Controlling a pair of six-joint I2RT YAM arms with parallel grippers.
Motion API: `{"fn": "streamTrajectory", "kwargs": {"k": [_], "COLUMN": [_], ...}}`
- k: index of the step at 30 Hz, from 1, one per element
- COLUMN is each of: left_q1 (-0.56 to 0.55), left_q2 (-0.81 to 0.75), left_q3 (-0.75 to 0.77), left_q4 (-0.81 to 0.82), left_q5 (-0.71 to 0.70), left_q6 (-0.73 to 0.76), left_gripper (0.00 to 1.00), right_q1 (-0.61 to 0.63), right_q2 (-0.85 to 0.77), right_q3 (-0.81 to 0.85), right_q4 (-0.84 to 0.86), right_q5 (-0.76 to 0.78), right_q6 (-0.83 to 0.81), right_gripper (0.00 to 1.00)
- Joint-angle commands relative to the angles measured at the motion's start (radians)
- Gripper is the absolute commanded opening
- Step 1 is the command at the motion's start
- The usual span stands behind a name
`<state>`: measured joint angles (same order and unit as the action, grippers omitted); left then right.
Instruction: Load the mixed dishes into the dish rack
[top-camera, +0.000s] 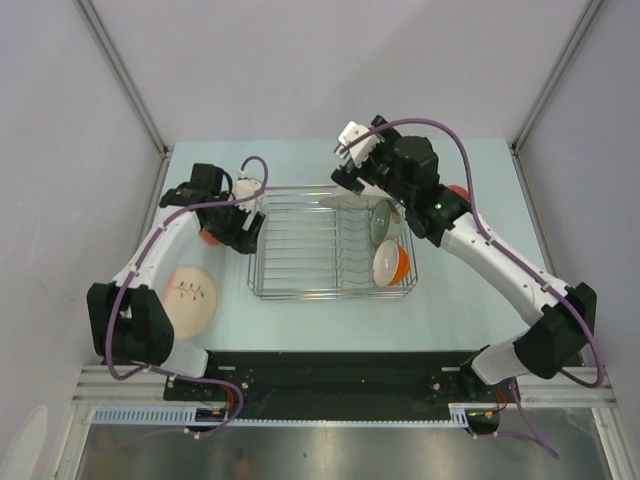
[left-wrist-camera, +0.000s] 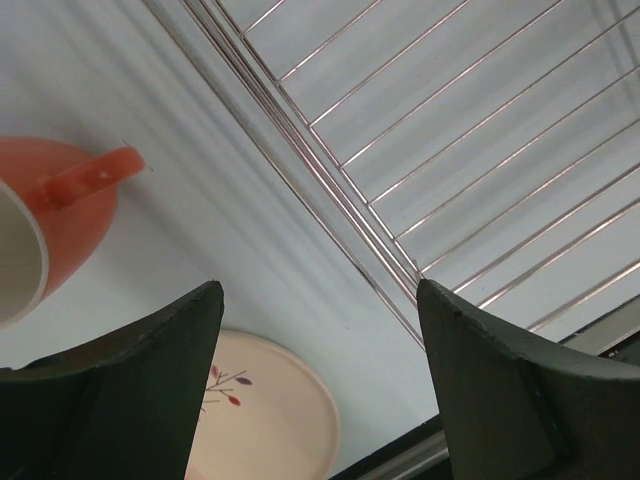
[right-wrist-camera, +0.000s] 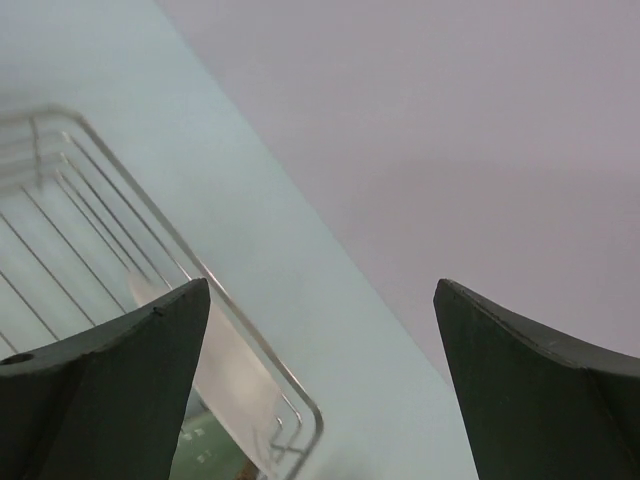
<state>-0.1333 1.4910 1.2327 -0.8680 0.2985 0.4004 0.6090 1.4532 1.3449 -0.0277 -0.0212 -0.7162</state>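
Observation:
The dish rack (top-camera: 300, 262) stands mid-table. Upright in its right part are a white plate (top-camera: 345, 203), a grey-green bowl (top-camera: 381, 222) and an orange bowl with white inside (top-camera: 390, 263). The salmon-pink plate (top-camera: 190, 297) lies flat on the table to the left. The orange mug (top-camera: 209, 237) sits by the rack's left side. My left gripper (top-camera: 243, 233) is open and empty between mug and rack; its wrist view shows the mug (left-wrist-camera: 60, 220), the plate (left-wrist-camera: 270, 420) and the rack (left-wrist-camera: 450, 150). My right gripper (top-camera: 346, 178) is open and empty over the rack's far edge.
A small orange-pink object (top-camera: 458, 191), partly hidden behind my right arm, sits right of the rack. The right wrist view shows the rack's corner (right-wrist-camera: 300, 420), the white plate (right-wrist-camera: 225, 375) and the back wall. Grey walls close in three sides of the table.

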Motion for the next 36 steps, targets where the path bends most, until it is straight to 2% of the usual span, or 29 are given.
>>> {"fn": "streamTrajectory", "kwargs": {"k": [1, 5, 7, 10, 16, 20, 24, 29, 36], "left_q1": [0.026, 0.089, 0.130, 0.257, 0.521, 0.717, 0.851, 0.980, 1.067], "left_q2": [-0.130, -0.199, -0.233, -0.285, -0.360, -0.382, -0.377, -0.335, -0.290], "left_q3": [0.086, 0.088, 0.073, 0.033, -0.081, -0.128, -0.180, -0.211, -0.286], "left_q4": [-0.091, -0.141, -0.175, -0.207, -0.262, -0.302, -0.305, -0.315, -0.233], "left_q5": [0.002, 0.016, 0.025, 0.042, 0.062, 0.076, 0.068, 0.085, 0.062], "left_q6": [0.014, 0.046, 0.066, 0.116, 0.271, 0.379, 0.484, 0.551, 0.607], "left_gripper": [0.85, 0.86, 0.86, 0.86, 0.86, 0.86, 0.86, 0.86, 0.85], "right_q1": [0.110, 0.218, 0.290, 0.373, 0.465, 0.488, 0.491, 0.515, 0.537], "right_q2": [-0.031, -0.013, -0.004, 0.022, 0.101, 0.162, 0.312, 0.492, 0.703], "right_q3": [0.172, 0.209, 0.203, 0.209, 0.220, 0.240, 0.344, 0.520, 0.737], "right_q4": [-0.126, -0.240, -0.261, -0.325, -0.330, -0.258, -0.261, -0.325, -0.376], "right_q5": [0.144, 0.272, 0.397, 0.417, 0.371, 0.244, 0.150, 0.055, -0.080], "right_q6": [0.239, 0.294, 0.354, 0.453, 0.653, 0.762, 0.820, 0.840, 0.891], "right_gripper": [1.00, 1.00, 1.00, 1.00, 1.00, 1.00, 1.00, 1.00, 1.00]}}
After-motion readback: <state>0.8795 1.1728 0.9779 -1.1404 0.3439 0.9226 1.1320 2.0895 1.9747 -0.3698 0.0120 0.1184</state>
